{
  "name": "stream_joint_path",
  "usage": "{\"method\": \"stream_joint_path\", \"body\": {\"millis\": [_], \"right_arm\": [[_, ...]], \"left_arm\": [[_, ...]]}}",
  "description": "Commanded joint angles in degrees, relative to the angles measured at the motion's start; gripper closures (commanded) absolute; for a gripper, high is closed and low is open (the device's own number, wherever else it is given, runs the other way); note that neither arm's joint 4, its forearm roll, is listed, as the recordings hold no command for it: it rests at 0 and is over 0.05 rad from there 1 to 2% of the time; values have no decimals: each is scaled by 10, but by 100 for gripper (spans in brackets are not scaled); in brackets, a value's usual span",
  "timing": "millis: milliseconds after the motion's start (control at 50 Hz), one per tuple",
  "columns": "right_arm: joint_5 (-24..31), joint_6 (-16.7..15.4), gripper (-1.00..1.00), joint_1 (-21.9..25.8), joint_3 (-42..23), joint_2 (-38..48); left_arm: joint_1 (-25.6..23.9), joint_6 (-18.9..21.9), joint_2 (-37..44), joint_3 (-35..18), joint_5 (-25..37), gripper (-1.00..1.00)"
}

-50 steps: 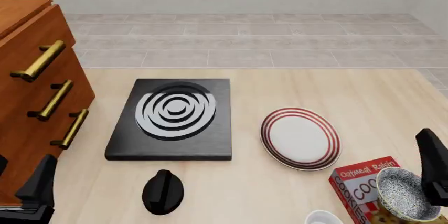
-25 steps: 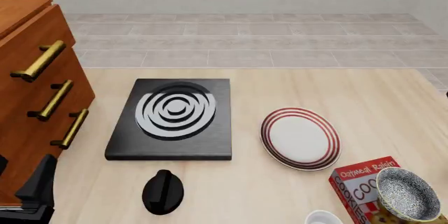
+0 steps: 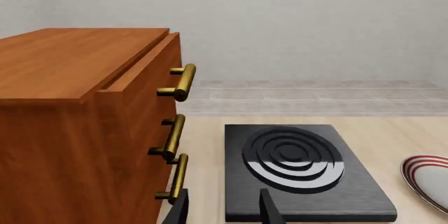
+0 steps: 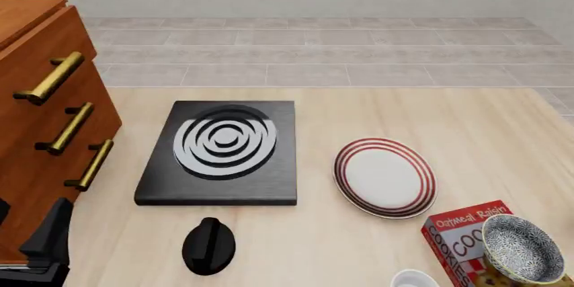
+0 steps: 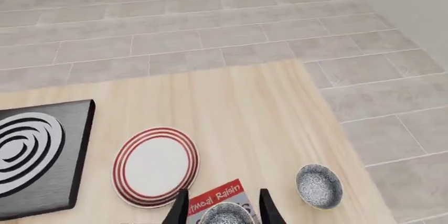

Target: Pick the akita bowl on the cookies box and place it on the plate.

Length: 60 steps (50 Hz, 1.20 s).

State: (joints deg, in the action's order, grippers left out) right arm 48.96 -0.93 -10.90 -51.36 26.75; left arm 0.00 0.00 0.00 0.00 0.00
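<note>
Your akita bowl (image 4: 523, 248) sits on the cookies box (image 4: 462, 240) at the near right corner of the table (image 4: 359, 119), untouched, with the plate (image 4: 385, 177) just beyond it toward the middle. Your right gripper (image 5: 222, 208) hangs high above the box with its jaws apart and empty; in its wrist view the bowl's rim shows right between the fingertips. Your left gripper (image 3: 222, 209) idles near the wooden drawer cabinet (image 4: 45, 119), jaws parted with nothing between them.

Watch for the second speckled bowl (image 5: 319, 185) lying on the table near its right edge: it looks alike, so don't be drawn to it. The box is a raised, light base; descending off-centre could tip the bowl off it or shove the box toward the table edge. A small white round object (image 4: 415, 279) sits just beside the box and could be knocked.
</note>
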Motion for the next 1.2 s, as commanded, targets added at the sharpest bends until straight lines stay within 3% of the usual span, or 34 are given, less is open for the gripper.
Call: {"method": "stream_joint_path", "body": {"millis": [20,40,140,360,1200], "right_arm": [[45,-28,-100,-53,-30,2],[45,-39,-100,-68,-34,2],[60,-28,-100,-82,-30,-5],[62,-46,-100,-123,-2,-18],[-30,22,-100,-181,138,-10]], "left_arm": [[0,0,0,0,0,-100],[0,0,0,0,0,-100],[0,0,0,0,0,-100],[0,0,0,0,0,-100],[0,0,0,0,0,-100]]}}
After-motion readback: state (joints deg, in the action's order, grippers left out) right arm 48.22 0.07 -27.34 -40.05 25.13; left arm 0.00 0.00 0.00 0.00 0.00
